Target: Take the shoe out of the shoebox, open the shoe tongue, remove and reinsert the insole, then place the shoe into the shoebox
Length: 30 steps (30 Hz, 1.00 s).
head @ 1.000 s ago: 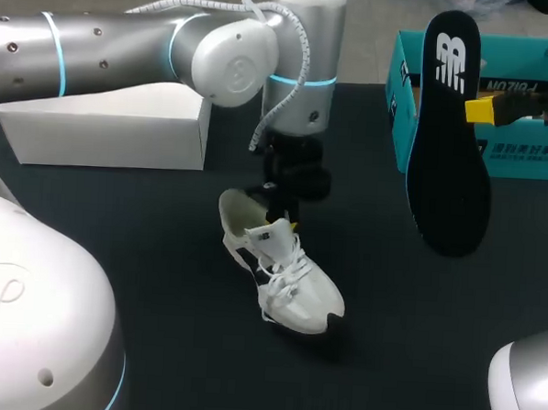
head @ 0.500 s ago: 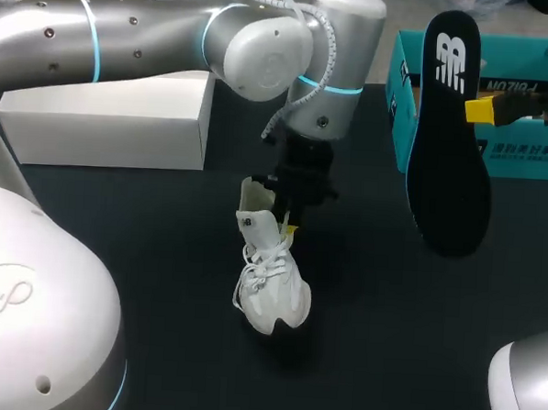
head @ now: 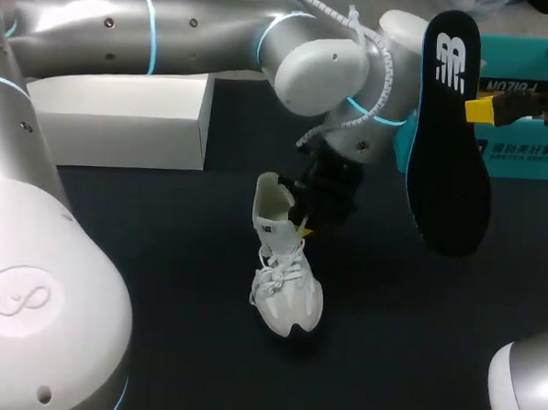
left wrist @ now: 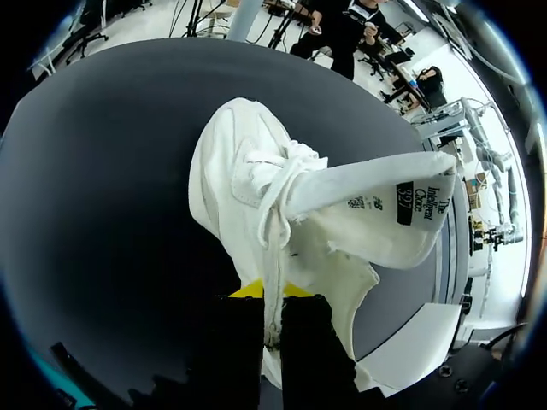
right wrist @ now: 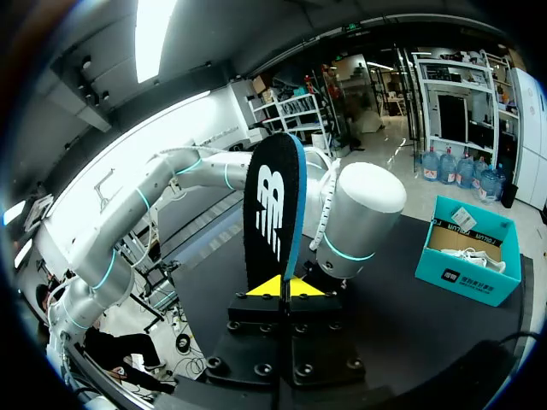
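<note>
Shoe pinched by left gripper, insole clamped in right gripper; shoebox holds second shoe.

Silver left arm, cyan rings, white coiled cable, seemingly black right pincer, yellow tips.

White shoe, black insole with white logo, teal shoebox.

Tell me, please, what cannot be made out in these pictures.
1. Head view: shoebox partly hidden behind the insole, cut off by the edge.
2. Head view: left gripper's fingers mostly hidden by the shoe.
3. Left wrist view: inside of the shoe hidden by its tongue.
4. Head view: right gripper partly cut off by the edge.
</note>
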Each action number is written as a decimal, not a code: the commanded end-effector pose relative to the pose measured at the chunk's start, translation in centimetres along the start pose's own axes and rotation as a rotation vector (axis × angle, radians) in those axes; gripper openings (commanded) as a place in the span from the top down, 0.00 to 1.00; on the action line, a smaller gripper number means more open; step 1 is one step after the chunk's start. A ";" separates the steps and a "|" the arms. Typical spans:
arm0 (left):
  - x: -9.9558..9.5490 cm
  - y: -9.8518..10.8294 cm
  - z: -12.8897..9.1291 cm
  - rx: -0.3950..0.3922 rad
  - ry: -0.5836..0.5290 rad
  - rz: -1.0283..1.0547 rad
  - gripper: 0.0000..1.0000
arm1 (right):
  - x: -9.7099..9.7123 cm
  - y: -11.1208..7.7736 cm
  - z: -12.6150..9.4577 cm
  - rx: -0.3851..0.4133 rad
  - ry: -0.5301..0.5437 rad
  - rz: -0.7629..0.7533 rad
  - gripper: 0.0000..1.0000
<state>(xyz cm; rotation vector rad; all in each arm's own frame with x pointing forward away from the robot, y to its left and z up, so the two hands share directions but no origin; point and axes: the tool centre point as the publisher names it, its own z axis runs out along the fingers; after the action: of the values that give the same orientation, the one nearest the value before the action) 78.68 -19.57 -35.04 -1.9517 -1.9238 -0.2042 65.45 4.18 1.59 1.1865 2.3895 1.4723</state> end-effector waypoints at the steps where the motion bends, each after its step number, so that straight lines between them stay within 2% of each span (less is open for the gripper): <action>1: -0.8 0.7 0.2 0.003 0.074 0.017 1.00 | -0.1 0.3 0.2 0.006 0.001 0.001 1.00; 11: -2.2 0.7 0.9 -0.019 0.110 0.058 1.00 | -0.1 0.3 0.2 0.006 0.001 0.001 1.00; 17: -2.1 0.3 0.8 -0.009 0.065 0.098 1.00 | -0.1 0.3 0.2 0.006 0.001 0.001 1.00; 19: -1.9 0.3 0.5 -0.007 0.044 0.110 0.70 | -0.1 0.3 0.2 0.006 0.001 0.001 1.00; 21: -1.8 0.2 0.3 -0.011 0.033 0.114 0.56 | -0.1 0.3 0.2 0.006 0.001 0.001 1.00; 22: -1.8 0.3 0.1 -0.011 0.030 0.112 0.00 | -0.1 0.3 0.2 0.006 0.001 0.001 1.00; 30: -1.3 0.0 -0.6 -0.029 -0.016 0.112 0.00 | -0.1 0.3 0.2 0.006 0.001 0.001 1.00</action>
<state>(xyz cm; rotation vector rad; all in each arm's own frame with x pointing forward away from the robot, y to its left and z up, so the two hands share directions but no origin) 79.12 -21.91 -35.72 -2.0513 -1.7927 -0.2040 65.45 4.18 1.59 1.1865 2.3895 1.4722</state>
